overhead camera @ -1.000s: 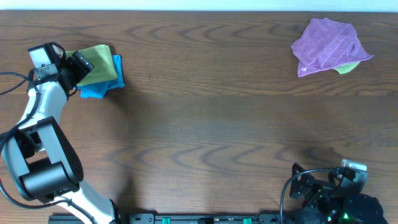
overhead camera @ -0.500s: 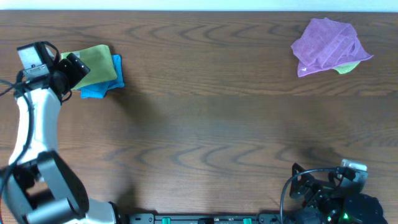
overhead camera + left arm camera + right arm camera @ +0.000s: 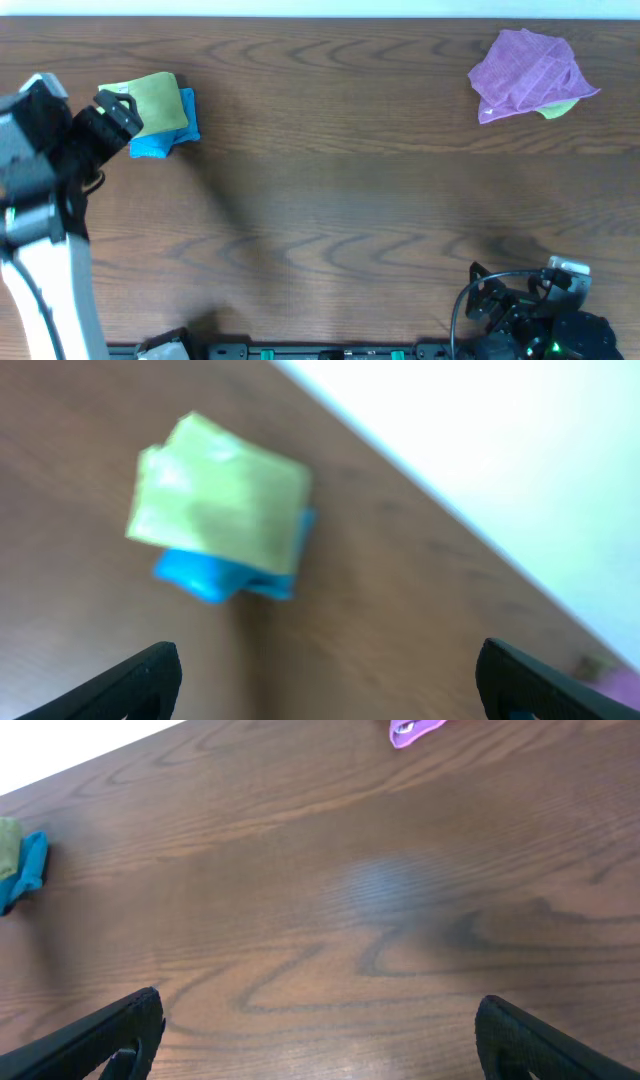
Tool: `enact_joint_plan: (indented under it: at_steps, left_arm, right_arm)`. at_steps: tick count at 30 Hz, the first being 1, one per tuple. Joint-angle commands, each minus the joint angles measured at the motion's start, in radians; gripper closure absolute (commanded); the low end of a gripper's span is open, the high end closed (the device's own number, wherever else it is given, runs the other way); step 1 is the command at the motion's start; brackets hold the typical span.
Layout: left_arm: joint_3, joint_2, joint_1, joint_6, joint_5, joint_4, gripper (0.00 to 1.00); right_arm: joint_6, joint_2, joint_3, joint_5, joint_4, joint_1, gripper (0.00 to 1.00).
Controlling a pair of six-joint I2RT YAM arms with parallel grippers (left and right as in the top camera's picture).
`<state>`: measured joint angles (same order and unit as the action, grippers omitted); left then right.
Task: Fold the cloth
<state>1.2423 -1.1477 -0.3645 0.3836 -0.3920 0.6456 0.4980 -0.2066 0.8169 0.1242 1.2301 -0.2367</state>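
Left arm fills the left edge of the overhead frame, big and blurred, so it's high above the surface point(image 3: 330, 180). Its wrist points to the right, toward the cloth. Left hand point(image 3: 335, 682) is spread wide: in the wrist view the fingertips point(image 3: 150, 670) sit at the two bottom corners with only bare wood between them, nothing gripped.

The cloth point(image 3: 158, 100) is in the upper left of the overhead frame. It's folded into a rough square, lying on top of the blue cloth point(image 3: 160, 143), whose edge sticks out at the right and bottom. The left hand is just beside it on the left and clear of it.

Right arm is tucked into the lower right corner. Right hand point(image 3: 330, 1040) is also spread, empty, looking out over open wood.

Purple cloth point(image 3: 530, 72) is crumpled at the upper right, with a sliver of green poking out at its lower right edge.
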Motion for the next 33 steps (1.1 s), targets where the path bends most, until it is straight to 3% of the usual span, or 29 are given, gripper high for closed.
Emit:
enact_joint_plan:
  at_steps: [1, 6, 13, 19, 22, 28, 33]
  left_arm:
    - [0.022, 0.104, -0.002, -0.017, -0.100, 0.005, 0.04]
    - [0.022, 0.243, -0.002, -0.031, -0.062, 0.019, 0.05]
    - [0.018, 0.369, -0.001, -0.059, -0.032, 0.208, 0.05]
    - [-0.066, 0.458, -0.002, -0.157, -0.015, 0.216, 0.05]
    - [-0.169, 0.508, -0.002, -0.168, -0.016, 0.176, 0.05]
    - [-0.459, 0.677, 0.054, -0.227, -0.024, -0.054, 0.05]
    - [-0.657, 0.830, 0.113, -0.231, 0.044, -0.131, 0.05]
  right_arm:
    - [0.018, 0.006, -0.002, 0.006, -0.002, 0.007, 0.01]
    - [0.018, 0.006, -0.002, 0.006, -0.002, 0.007, 0.01]
    - [0.018, 0.006, -0.002, 0.006, -0.002, 0.007, 0.01]
    - [0.018, 0.006, -0.002, 0.006, -0.002, 0.007, 0.01]
    - [0.018, 0.006, -0.002, 0.006, -0.002, 0.007, 0.01]
    - [0.018, 0.006, -0.002, 0.006, -0.002, 0.007, 0.01]
    - [0.018, 0.006, -0.002, 0.006, -0.002, 0.007, 0.01]
